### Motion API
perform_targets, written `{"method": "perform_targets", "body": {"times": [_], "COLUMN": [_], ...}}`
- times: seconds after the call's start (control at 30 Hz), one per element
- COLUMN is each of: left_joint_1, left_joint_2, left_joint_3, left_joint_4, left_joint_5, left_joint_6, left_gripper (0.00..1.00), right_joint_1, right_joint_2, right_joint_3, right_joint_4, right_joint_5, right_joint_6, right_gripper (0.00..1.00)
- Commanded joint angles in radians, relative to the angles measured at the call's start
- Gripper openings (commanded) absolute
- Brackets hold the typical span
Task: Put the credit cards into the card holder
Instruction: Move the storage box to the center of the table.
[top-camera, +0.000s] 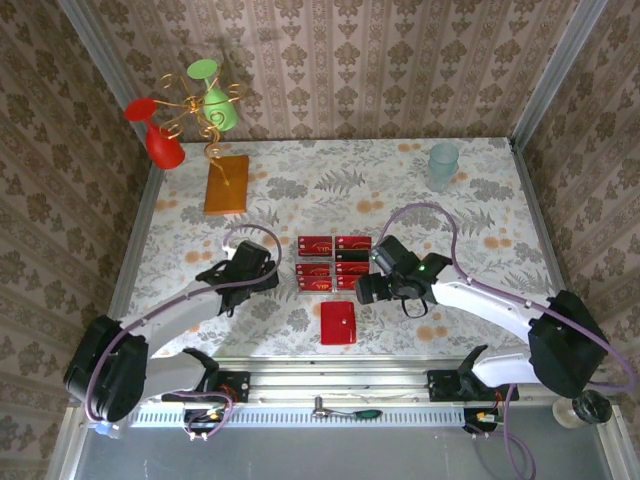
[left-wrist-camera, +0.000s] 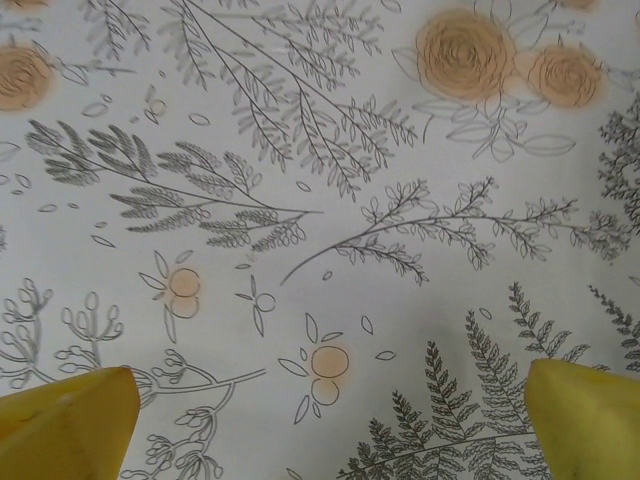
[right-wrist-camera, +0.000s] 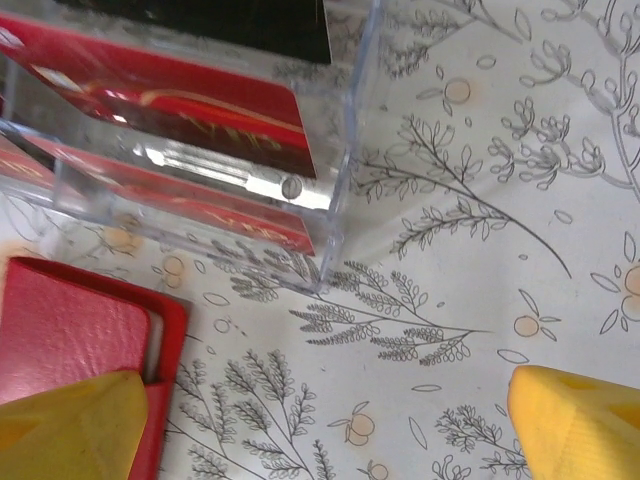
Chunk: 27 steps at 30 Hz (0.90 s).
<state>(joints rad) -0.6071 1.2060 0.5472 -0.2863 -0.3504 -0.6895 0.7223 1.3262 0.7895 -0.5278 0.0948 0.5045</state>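
The right hand is released: its two yellow fingertips stand wide apart with nothing between them. In the right wrist view, one fingertip overlaps a corner of the card holder; contact cannot be confirmed. The left hand is likewise released, its fingers spread over bare patterned cloth and grasping nothing.

The counter is covered with a floral cloth. In the top view both arms reach inward from the near edge. The left hand is just left of the credit cards and the right hand just right of them.

A gold wire stand bearing red and green cups stands at the rear left, with an orange-brown slab just in front of it. A pale cup stands at the rear right.

At the centre, a clear plastic case contains the credit cards, arranged in two columns. The card holder lies flat at the near centre, just in front of the case and apart from it.
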Motion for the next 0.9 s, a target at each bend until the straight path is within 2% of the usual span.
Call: {"method": "perform_targets", "body": {"times": [0.0, 0.4, 0.67, 0.87], "left_joint_1": [-0.02, -0.076, -0.088, -0.091], "left_joint_2": [0.043, 0.201, 0.296, 0.382], "left_joint_3": [0.024, 0.12, 0.208, 0.29], "left_joint_4": [0.02, 0.084, 0.098, 0.109], "left_joint_5": [-0.027, -0.028, -0.042, -0.043], "left_joint_6": [-0.033, -0.055, -0.037, -0.028], "left_gripper": [1.0, 1.0, 1.0, 1.0], "right_joint_1": [0.016, 0.003, -0.062, -0.152], "right_joint_2": [0.025, 0.096, 0.154, 0.172], "right_joint_3": [-0.001, -0.008, 0.005, 0.015], "right_joint_4": [-0.033, 0.023, 0.077, 0.112], "right_joint_5": [0.074, 0.185, 0.173, 0.128], "right_joint_6": [0.025, 0.063, 0.065, 0.057], "right_gripper": [0.95, 0.95, 0.95, 0.95]}}
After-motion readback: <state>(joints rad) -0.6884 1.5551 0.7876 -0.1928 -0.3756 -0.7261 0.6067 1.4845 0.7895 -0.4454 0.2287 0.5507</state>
